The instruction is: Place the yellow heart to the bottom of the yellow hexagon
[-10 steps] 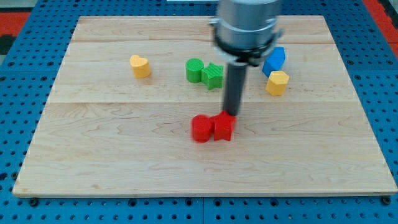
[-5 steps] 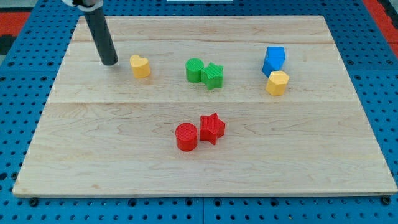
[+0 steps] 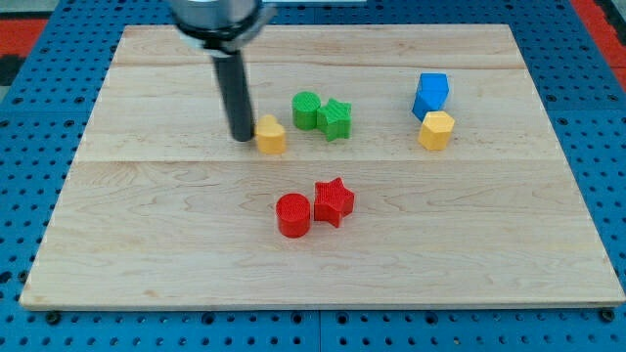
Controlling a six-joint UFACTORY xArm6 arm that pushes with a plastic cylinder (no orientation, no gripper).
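The rod comes down from the far side of the wooden counter (image 3: 147,225), and my tip (image 3: 241,137) sits on the wood just left of the yellow heart (image 3: 271,135) — touching it or as good as, I can't quite tell which. There is no claw on this arm to be apart or together; it ends in that plain dark rod.

The yellow heart lies left of the board's middle, a little nearer than the green pair. The yellow hexagon (image 3: 436,129) is well apart from it, over on the right, at much the same depth, with the blue block (image 3: 430,95) pressed against its far side. So the heart is level with the hexagon, not on its near side.

Between the two yellow pieces, slightly farther back, the green cylinder (image 3: 306,110) and the green star (image 3: 335,119) stand touching each other, the cylinder just right of and beyond the heart. Closer to me, near the middle of the counter, the red cylinder (image 3: 292,215) and the red star (image 3: 334,201) sit side by side — with a narrow gap between them.
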